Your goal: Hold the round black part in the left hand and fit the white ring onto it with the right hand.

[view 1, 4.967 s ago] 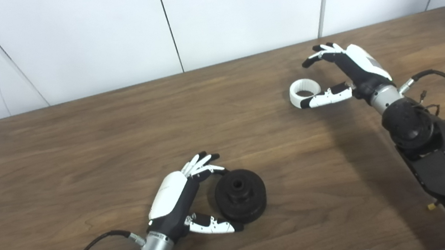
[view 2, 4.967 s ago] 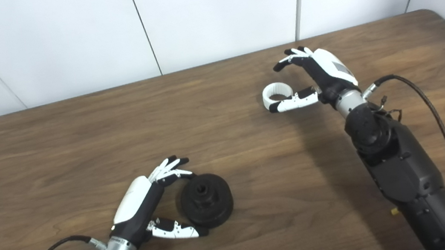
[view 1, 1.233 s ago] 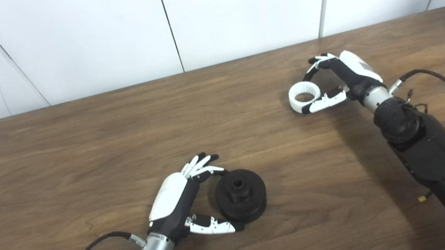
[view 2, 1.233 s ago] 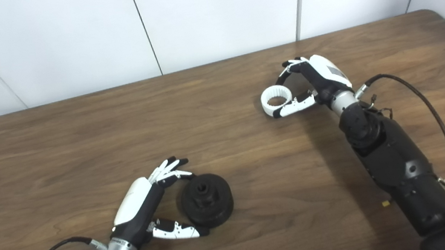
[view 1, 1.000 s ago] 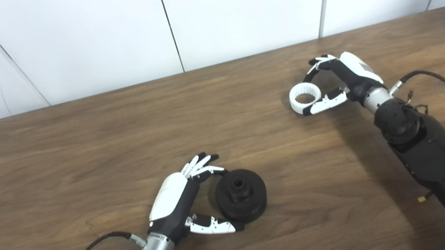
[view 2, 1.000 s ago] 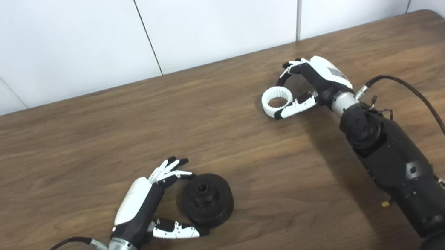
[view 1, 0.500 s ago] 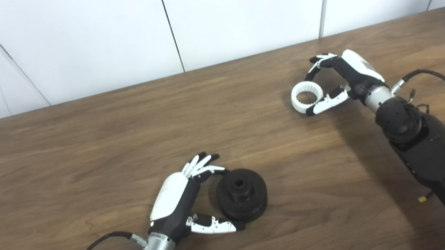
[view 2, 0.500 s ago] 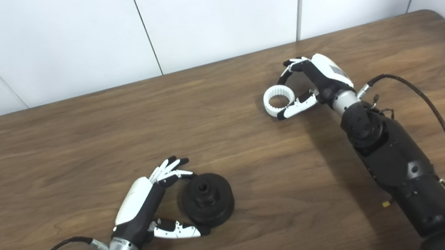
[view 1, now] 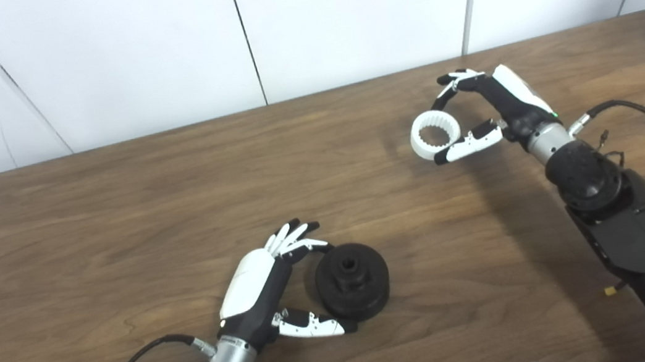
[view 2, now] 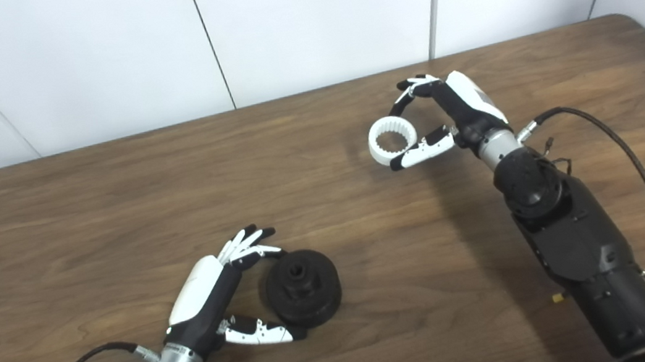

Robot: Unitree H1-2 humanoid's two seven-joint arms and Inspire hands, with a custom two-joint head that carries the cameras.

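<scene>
Spanning both views, the brown wooden table (view 1: 116, 220) carries everything. Coming in from the near right corner, the right arm (view 1: 635, 233) reaches toward the far edge. Its right hand (view 1: 490, 106) grips the white ring (view 1: 435, 136) between thumb and fingers; the ring is tilted, toothed inside, and seems lifted clear of the wood, casting a shadow. Near the near edge, left of centre, the left hand (view 1: 262, 288) is open, curled around the round black part (view 1: 352, 280), thumb and fingertips touching or just beside its rim. The part rests flat on the table.
</scene>
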